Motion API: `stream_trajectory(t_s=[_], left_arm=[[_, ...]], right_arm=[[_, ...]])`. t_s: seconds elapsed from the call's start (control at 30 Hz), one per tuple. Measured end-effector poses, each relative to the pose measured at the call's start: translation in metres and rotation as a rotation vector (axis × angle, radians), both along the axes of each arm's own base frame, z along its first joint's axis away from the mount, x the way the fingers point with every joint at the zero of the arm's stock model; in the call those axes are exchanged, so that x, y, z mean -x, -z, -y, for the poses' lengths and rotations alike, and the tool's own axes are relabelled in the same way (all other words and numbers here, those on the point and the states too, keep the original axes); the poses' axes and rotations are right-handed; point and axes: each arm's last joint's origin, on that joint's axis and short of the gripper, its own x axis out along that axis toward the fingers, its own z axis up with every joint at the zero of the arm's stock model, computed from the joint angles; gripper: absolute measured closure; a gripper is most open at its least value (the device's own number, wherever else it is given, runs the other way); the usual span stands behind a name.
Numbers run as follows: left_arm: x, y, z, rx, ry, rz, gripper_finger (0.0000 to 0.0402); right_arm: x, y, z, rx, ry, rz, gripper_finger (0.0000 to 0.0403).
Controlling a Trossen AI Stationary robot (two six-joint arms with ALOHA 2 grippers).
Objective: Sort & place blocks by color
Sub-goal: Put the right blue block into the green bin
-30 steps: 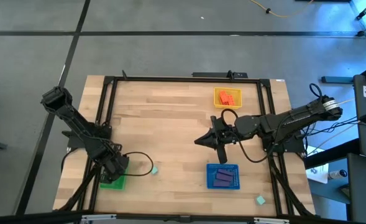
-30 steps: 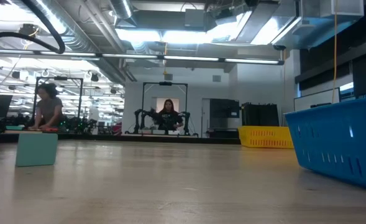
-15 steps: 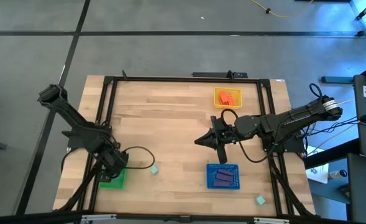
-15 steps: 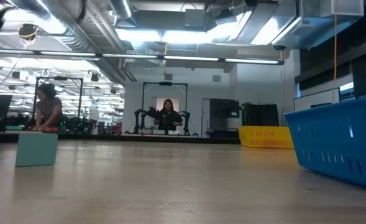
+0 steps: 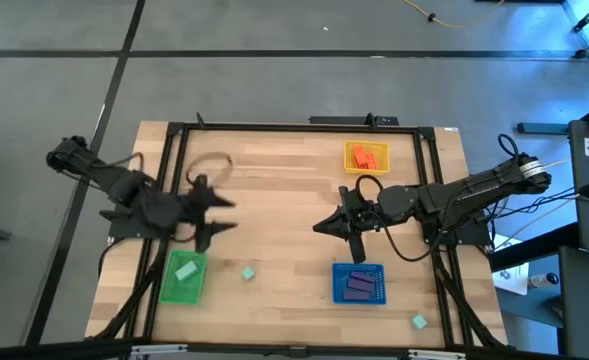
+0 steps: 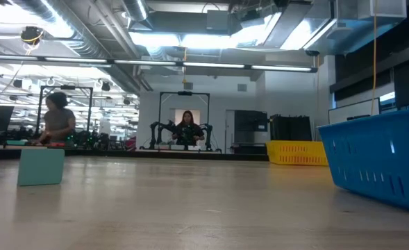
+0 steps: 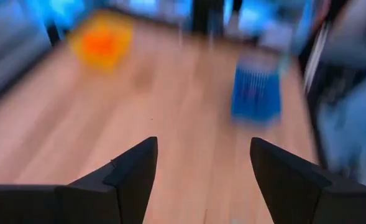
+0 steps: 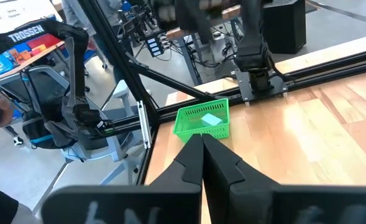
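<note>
1. Wooden table (image 5: 274,190) seen from above; a yellow tray (image 5: 366,156) with orange-red blocks (image 5: 365,157) sits at the far side, a blue tray (image 5: 359,284) with purple blocks (image 5: 358,285) at the near side, and a green tray (image 5: 182,278) with one mint block (image 5: 185,270) at the near left.
2. Two more mint blocks lie loose; one (image 5: 247,272) just right of the green tray, one (image 5: 419,321) near the right front corner.
3. Left gripper (image 5: 224,213) hovers above bare wood beyond the green tray, fingers spread wide, holding nothing; its wrist view is blurred.
4. Right gripper (image 5: 319,227) waits mid-table, fingers pressed together and empty.
5. The low view shows people (image 6: 58,125) in the room behind, plus one mint block close up.
</note>
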Motion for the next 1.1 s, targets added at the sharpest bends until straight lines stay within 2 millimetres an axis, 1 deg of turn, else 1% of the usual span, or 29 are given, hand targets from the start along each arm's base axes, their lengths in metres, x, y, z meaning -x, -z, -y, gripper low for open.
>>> stream_trajectory(t_s=[0.07,0.17,0.23,0.4,0.47,0.53,0.9,1.0,1.1], left_arm=[[-0.007,-0.008,-0.006,0.012,-0.038,0.15,0.0154],[-0.014,-0.007,-0.012,0.023,-0.054,0.331,0.0154],[-0.018,0.002,-0.014,0.042,-0.036,0.422,0.0154],[-0.028,0.036,-0.02,0.159,0.0,0.546,0.0154],[-0.029,0.047,-0.023,0.191,-0.014,0.56,0.0154],[-0.03,0.052,-0.024,0.199,-0.021,0.555,0.0154],[-0.03,0.052,-0.025,0.154,-0.03,0.555,0.0157],[-0.03,0.052,-0.025,0.147,-0.029,0.554,0.0172],[-0.03,0.052,-0.024,0.115,-0.016,0.55,0.0204]], right_arm=[[0.0,0.0,0.0,0.0,0.0,0.0,0.0402],[0.0,0.0,0.0,-0.003,0.001,0.0,0.0402],[0.0,0.0,0.0,-0.002,0.0,0.0,0.0402],[0.0,0.0,0.0,0.004,-0.001,0.001,0.0402],[0.0,0.0,0.0,0.004,-0.001,0.001,0.0402],[0.0,0.0,0.0,0.005,-0.001,0.001,0.0402],[0.0,0.0,0.0,0.029,-0.005,0.007,0.0402],[0.0,0.0,0.0,0.03,-0.006,0.007,0.0402],[0.0,0.0,0.0,0.04,-0.007,0.009,0.0402]])
